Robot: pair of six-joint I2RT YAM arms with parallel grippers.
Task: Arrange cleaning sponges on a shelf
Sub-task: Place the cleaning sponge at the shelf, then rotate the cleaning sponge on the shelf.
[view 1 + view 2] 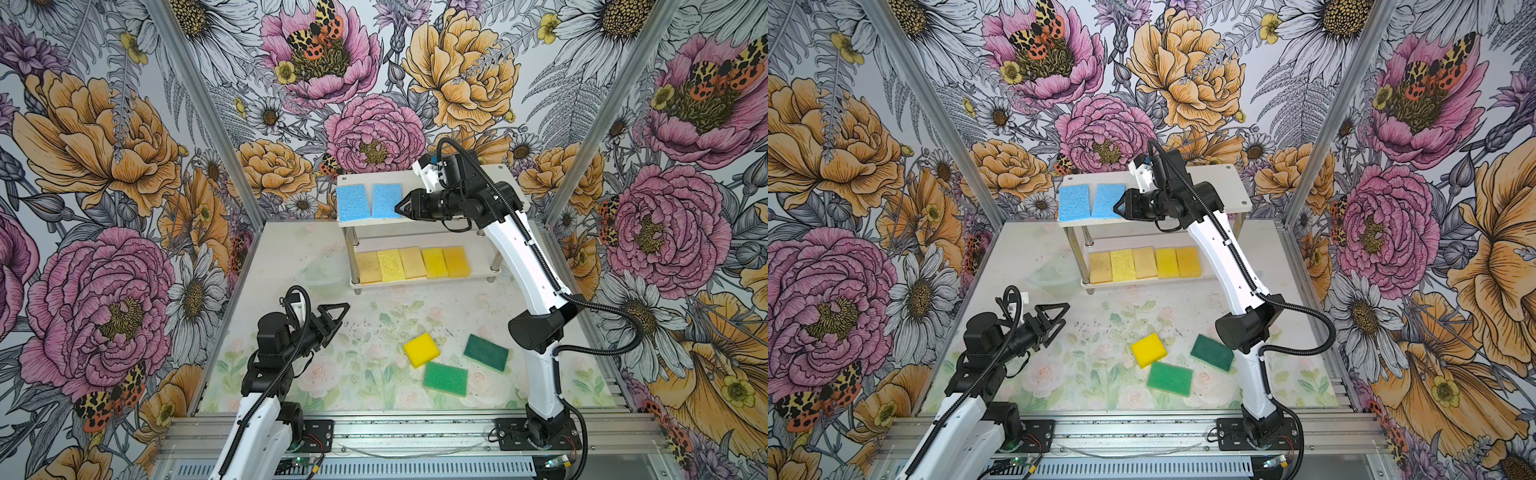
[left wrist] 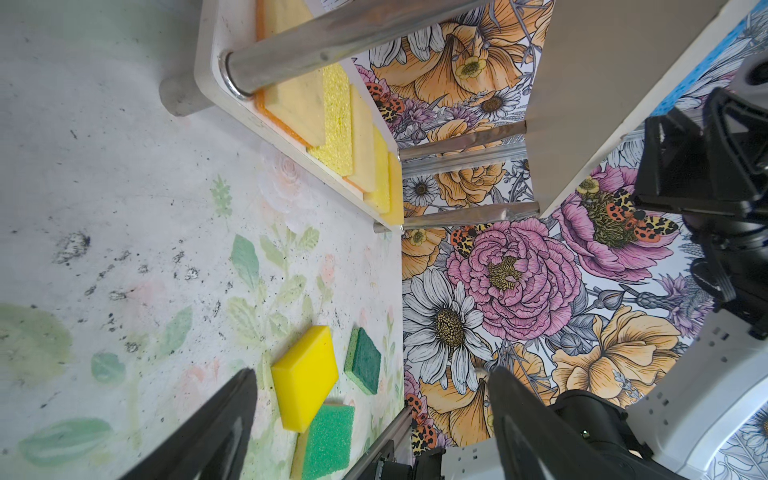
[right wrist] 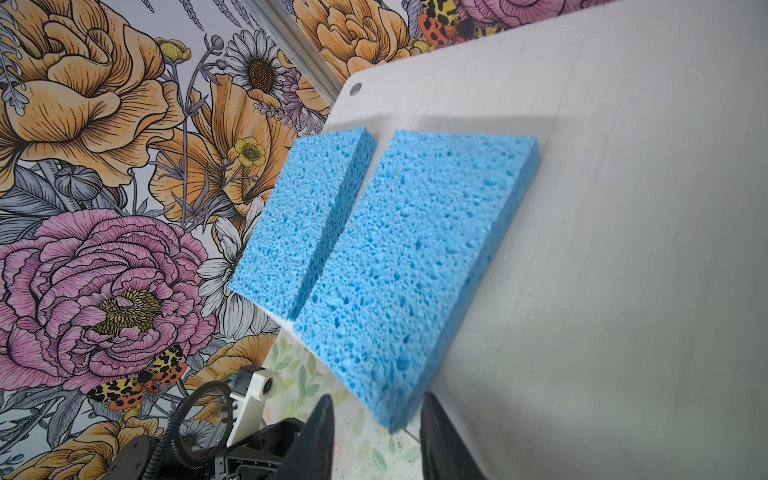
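The shelf [image 1: 374, 176] stands at the back of the table, and two light blue sponges [image 1: 352, 203] [image 1: 385, 200] lie side by side on the left of its top board. My right gripper [image 1: 400, 206] is at the near corner of the right-hand blue sponge [image 3: 407, 257]. Its jaws are open on either side of that corner, with gaps. Several yellow and tan sponges [image 1: 411, 262] lie in a row on the lower board. On the table lie a yellow sponge [image 1: 421, 350], a light green one [image 1: 445, 379] and a dark green one [image 1: 486, 352]. My left gripper [image 1: 338, 320] hovers open and empty to their left.
A pale green print shows on the table just left of the shelf's lower board. Flowered walls close in the left, right and back. An aluminium rail [image 1: 415, 432] with both arm bases runs along the front edge.
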